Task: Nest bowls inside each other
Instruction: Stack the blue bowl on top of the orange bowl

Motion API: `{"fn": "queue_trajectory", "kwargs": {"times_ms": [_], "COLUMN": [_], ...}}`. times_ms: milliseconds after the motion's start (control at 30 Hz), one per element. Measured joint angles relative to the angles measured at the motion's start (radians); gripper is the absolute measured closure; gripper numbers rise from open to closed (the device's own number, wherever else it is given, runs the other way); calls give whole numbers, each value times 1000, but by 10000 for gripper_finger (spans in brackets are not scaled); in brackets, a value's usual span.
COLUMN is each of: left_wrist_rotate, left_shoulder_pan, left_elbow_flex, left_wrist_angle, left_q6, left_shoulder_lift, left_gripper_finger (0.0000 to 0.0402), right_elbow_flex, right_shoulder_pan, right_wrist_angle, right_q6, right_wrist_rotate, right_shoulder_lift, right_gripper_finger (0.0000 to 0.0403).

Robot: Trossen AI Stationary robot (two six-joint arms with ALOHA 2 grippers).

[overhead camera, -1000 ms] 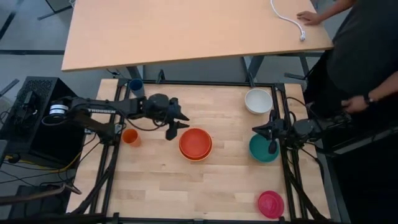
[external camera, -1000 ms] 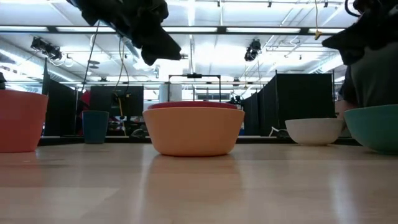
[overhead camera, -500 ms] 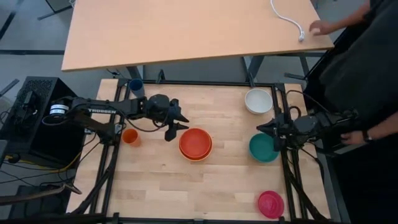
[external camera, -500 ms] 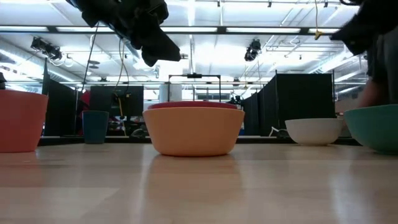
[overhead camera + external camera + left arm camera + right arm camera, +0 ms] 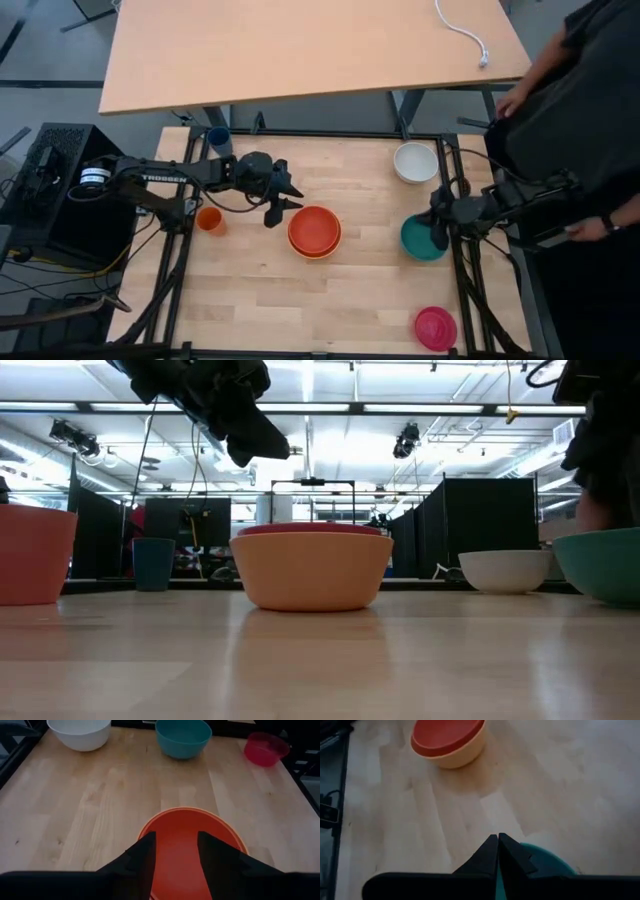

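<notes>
Red-orange bowl in yellow-orange bowl; teal bowl.

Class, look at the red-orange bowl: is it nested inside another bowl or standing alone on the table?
Nested. The red-orange bowl sits upright inside the yellow-orange bowl, whose rim rings it.

A big room with long ceiling lights and dark partition walls was seen behind a light wooden table and grey floor.
</notes>
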Motion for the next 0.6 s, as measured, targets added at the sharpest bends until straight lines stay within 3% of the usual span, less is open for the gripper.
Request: {"fn": "queue_trajectory", "kwargs": {"times_ms": [367,600], "left_wrist_rotate": [29,33], "left_shoulder_pan": [-1,-1], "left_elbow_flex": [0,0], "left_wrist_angle": [-7,-8], "left_q6": [4,23], "left_shoulder_lift": [0,0], "left_gripper_finger": [270,270], "right_elbow_flex": [-1,-1], "right_shoulder_pan": [0,0], "right_wrist_angle": [-45,1], "right_q6": [115,122], "right_wrist_rotate": [-38,-78], "right_shoulder_lift": [145,295], "right_gripper_finger": [389,297]}}
